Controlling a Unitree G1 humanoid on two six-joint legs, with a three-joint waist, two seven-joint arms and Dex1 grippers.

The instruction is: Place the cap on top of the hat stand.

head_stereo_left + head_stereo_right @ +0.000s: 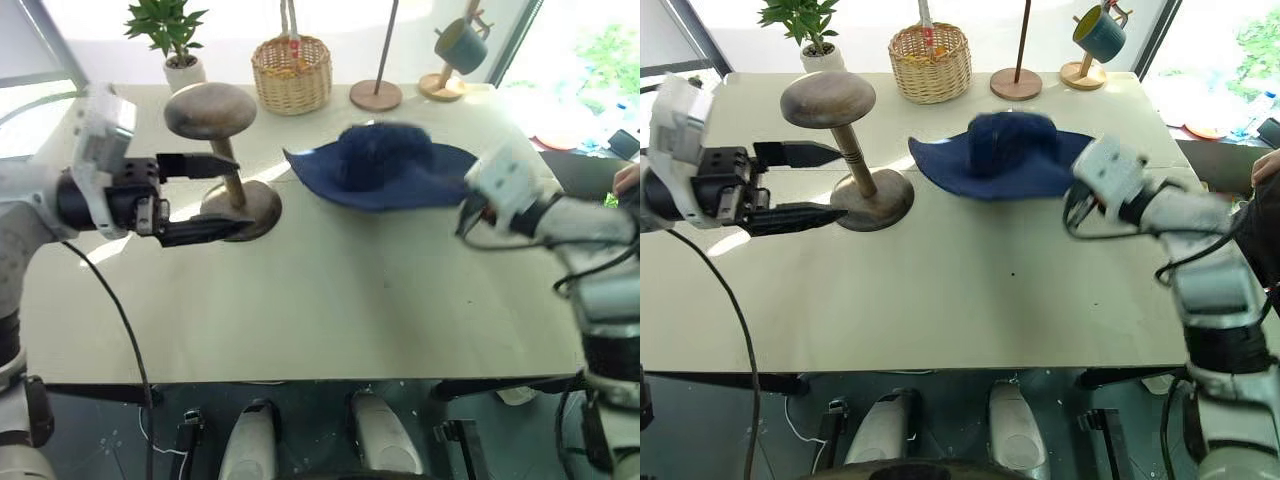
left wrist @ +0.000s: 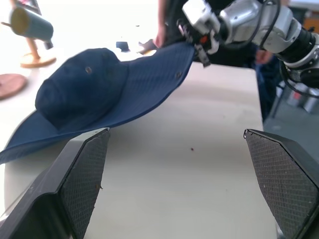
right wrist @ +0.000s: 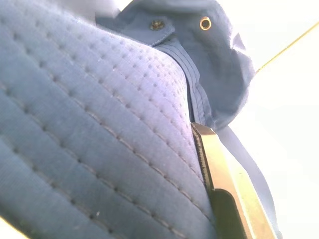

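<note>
The navy blue cap point(image 1: 385, 165) hangs tilted over the far middle of the table, its right brim raised off the surface. My right gripper point(image 1: 468, 200) is shut on that brim edge; the right wrist view has the stitched brim point(image 3: 99, 124) lying across one of the fingers point(image 3: 224, 194). To the cap's left stands the brown wooden hat stand point(image 1: 210, 108), its domed top bare. My left gripper point(image 1: 845, 182) is open and level beside the stand's stem, nearer to me. Between its fingers, the left wrist view shows the cap point(image 2: 84, 87) and the right gripper point(image 2: 199, 42).
Along the table's far edge stand a potted plant point(image 1: 170, 35), a wicker basket point(image 1: 291, 72), a thin pole on a round base point(image 1: 377, 92) and a mug tree with a teal mug point(image 1: 455, 45). A person's hand point(image 1: 628, 178) shows at the right edge.
</note>
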